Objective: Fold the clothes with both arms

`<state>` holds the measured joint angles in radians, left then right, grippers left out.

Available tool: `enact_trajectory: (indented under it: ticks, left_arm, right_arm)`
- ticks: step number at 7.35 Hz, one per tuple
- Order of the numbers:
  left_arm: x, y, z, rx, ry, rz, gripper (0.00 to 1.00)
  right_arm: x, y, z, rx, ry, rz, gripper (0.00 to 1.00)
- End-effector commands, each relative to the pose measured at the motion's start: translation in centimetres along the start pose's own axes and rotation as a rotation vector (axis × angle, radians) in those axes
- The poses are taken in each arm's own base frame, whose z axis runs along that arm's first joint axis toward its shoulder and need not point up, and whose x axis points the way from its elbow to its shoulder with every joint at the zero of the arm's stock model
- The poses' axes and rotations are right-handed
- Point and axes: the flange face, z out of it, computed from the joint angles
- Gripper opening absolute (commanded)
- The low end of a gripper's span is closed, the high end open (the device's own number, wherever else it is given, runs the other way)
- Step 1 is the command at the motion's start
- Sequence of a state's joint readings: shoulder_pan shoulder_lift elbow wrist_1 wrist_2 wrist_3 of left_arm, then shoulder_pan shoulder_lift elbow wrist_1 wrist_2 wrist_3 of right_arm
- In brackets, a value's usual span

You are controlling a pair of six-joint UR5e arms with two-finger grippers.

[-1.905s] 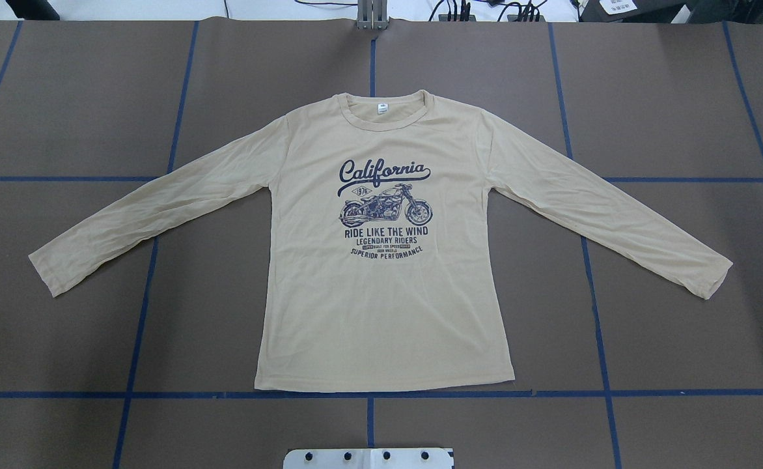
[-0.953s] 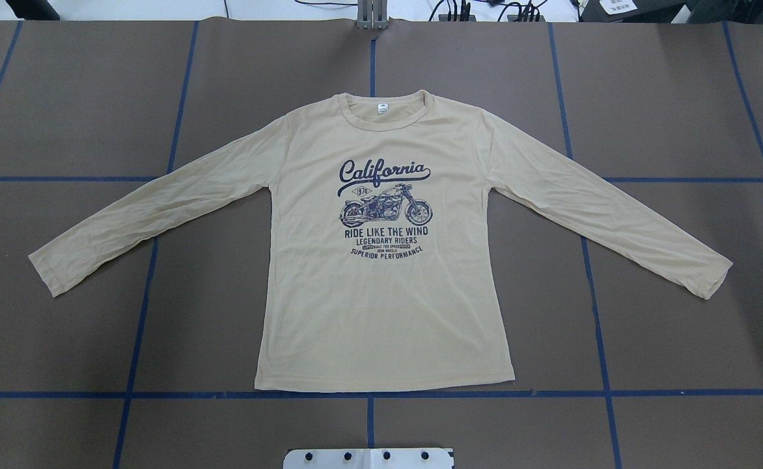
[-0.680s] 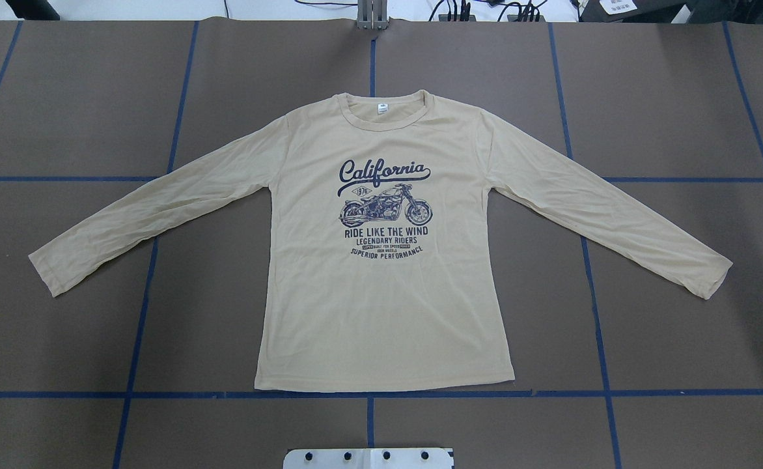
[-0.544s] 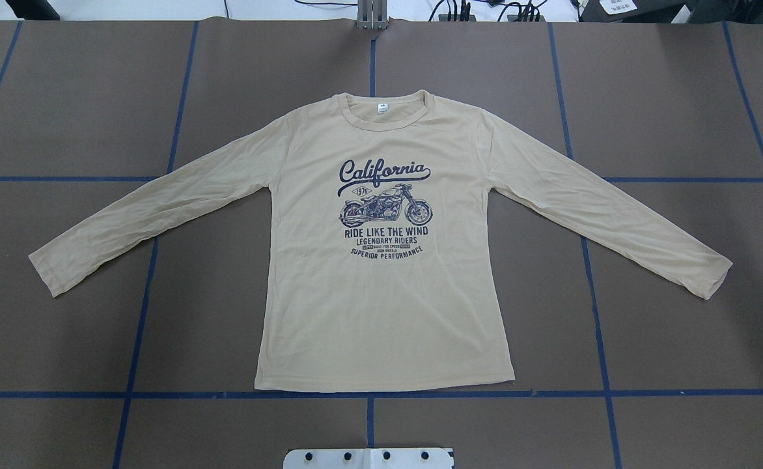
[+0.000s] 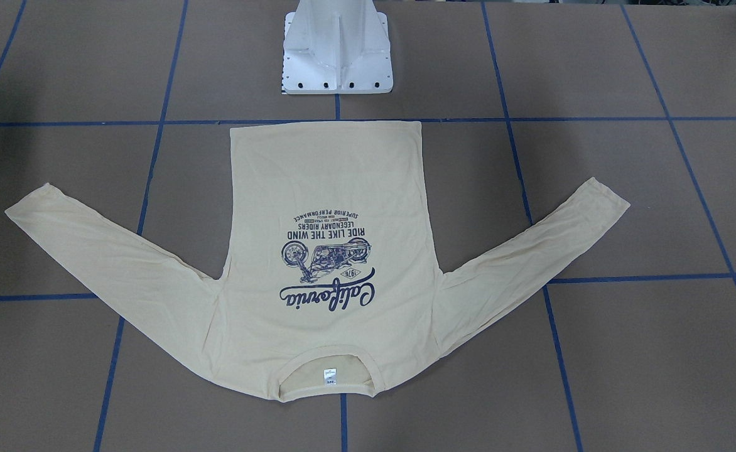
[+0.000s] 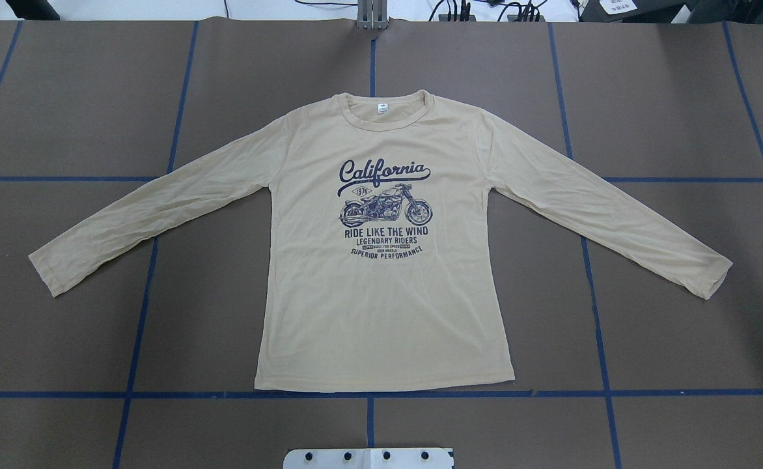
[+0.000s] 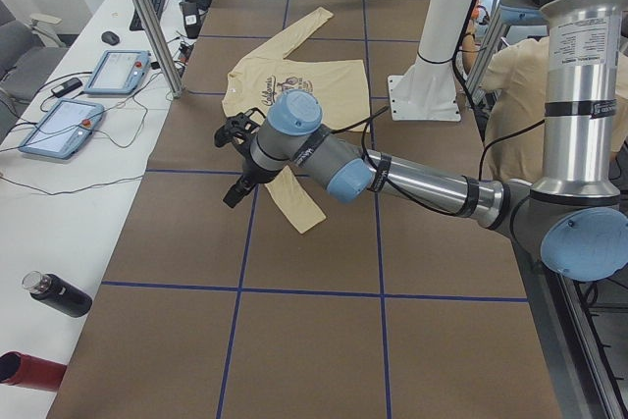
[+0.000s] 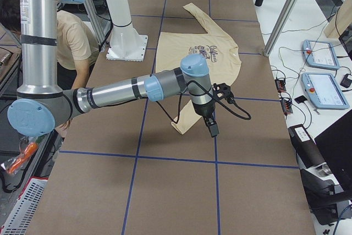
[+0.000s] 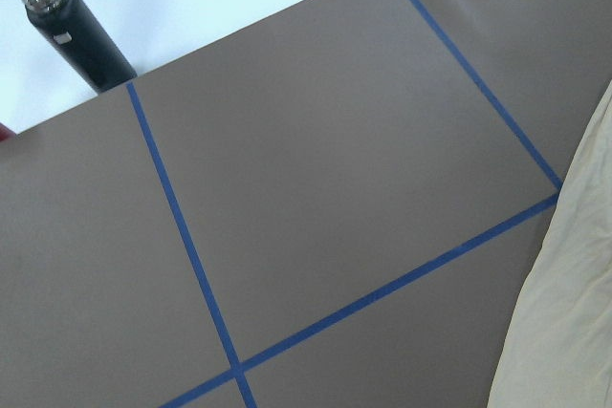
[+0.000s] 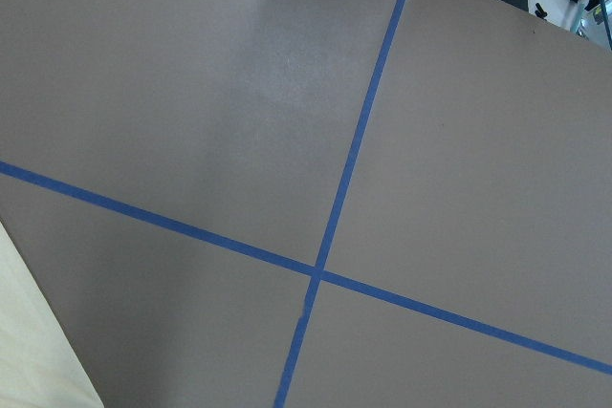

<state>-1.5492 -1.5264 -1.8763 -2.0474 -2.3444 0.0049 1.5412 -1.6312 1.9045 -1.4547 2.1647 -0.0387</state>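
The clothes are one cream-yellow long-sleeved shirt (image 6: 381, 306) lying flat, print side up, with both sleeves spread and the collar far from the robot; the front-facing view shows the shirt (image 5: 330, 176) upside down. My left gripper (image 7: 233, 197) hangs over the table by the left sleeve cuff (image 7: 306, 215), seen only from the side, so I cannot tell its state. My right gripper (image 8: 213, 130) hangs just past the right sleeve cuff (image 8: 184, 126), and I cannot tell its state either. Each wrist view catches only a shirt edge (image 9: 574, 312) (image 10: 29, 341).
The white base pedestal (image 5: 336, 56) stands near the shirt's hem. Blue tape lines grid the brown table (image 6: 681, 339). A black bottle (image 7: 59, 293) and control tablets (image 7: 64, 127) lie on the side bench. A person (image 8: 71, 37) bends behind the robot.
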Motion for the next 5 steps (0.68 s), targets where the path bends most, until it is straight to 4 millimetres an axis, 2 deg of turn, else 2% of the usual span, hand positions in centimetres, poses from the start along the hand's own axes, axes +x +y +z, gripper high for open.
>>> enact_trajectory:
  ticks: [1,2,4,5]
  left_arm:
    - [0.2,-0.8,-0.2,0.035,-0.001,0.034,1.0]
    - [0.4,-1.0,-0.4,0.046,-0.001,0.045,1.0]
    - [0.3,-0.9,-0.3,0.048,-0.001,0.047,1.0]
    - [0.3,-0.8,-0.3,0.047,-0.001,0.046,1.0]
  right_arm:
    - [-2.7,-1.1,0.1,0.07,-0.091,-0.039,1.0]
    - [-5.8,-1.6,2.0,0.057,-0.171,-0.02,1.0]
    - [-11.9,-1.5,4.9,0.057,-0.233,0.18,1.0]
    - [-14.4,0.1,6.5,0.086,-0.252,0.258,0.99]
